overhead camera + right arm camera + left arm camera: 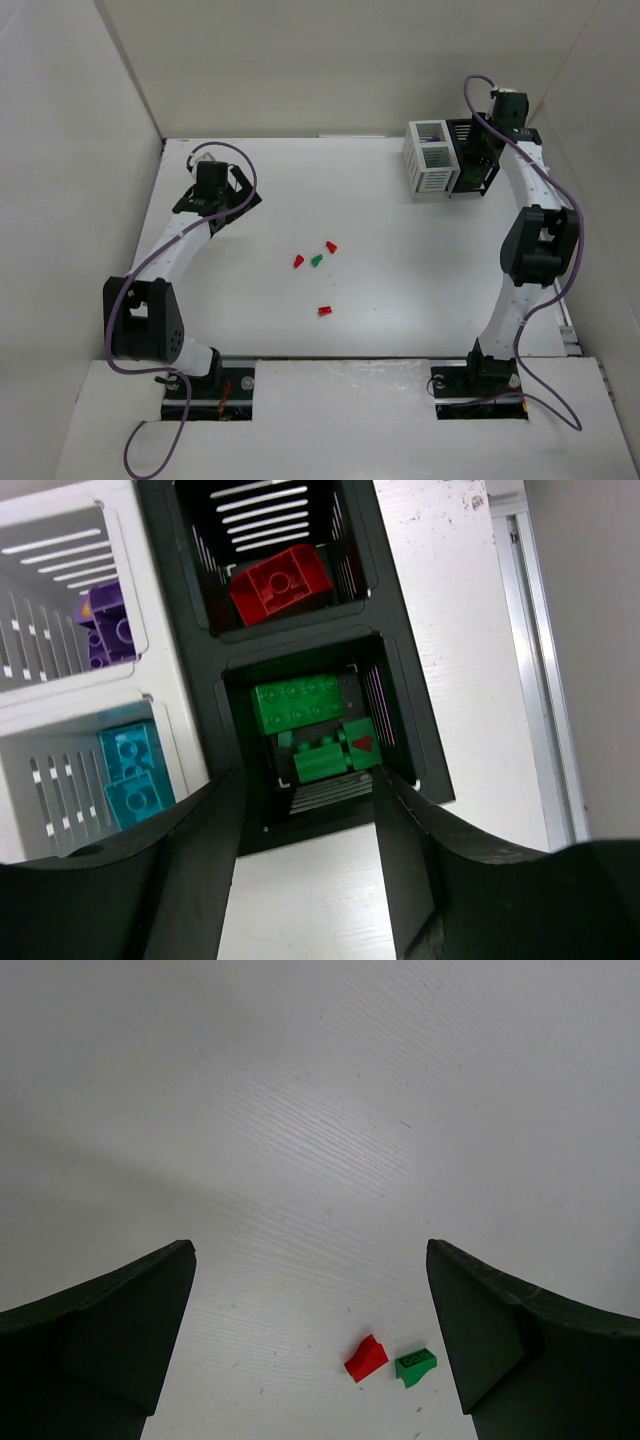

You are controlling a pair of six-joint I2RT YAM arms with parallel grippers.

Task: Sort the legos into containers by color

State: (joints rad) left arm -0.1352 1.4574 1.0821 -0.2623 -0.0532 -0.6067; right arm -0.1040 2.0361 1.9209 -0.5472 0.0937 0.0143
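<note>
Three red legos (pixel 298 261) (pixel 331 246) (pixel 324 311) and a green one (pixel 316 260) lie loose mid-table. My left gripper (pixel 225 200) hangs open over bare table at the left. In its wrist view a red lego (pixel 366 1358) and a green lego (pixel 415 1365) lie near the right finger (pixel 520 1340). My right gripper (pixel 310 790) stands open and holds nothing, just above the black container (pixel 405 730). Green legos (pixel 310 715) lie in its near compartment and red ones (pixel 282 585) in the far one. The white container (pixel 175 695) holds purple (pixel 108 625) and teal (pixel 135 770) bricks.
The joined white container (pixel 430 160) and black container (pixel 472 160) stand at the table's far right, close to the back wall. White walls enclose the table on the left, back and right. A metal rail (pixel 535 680) runs along the right edge.
</note>
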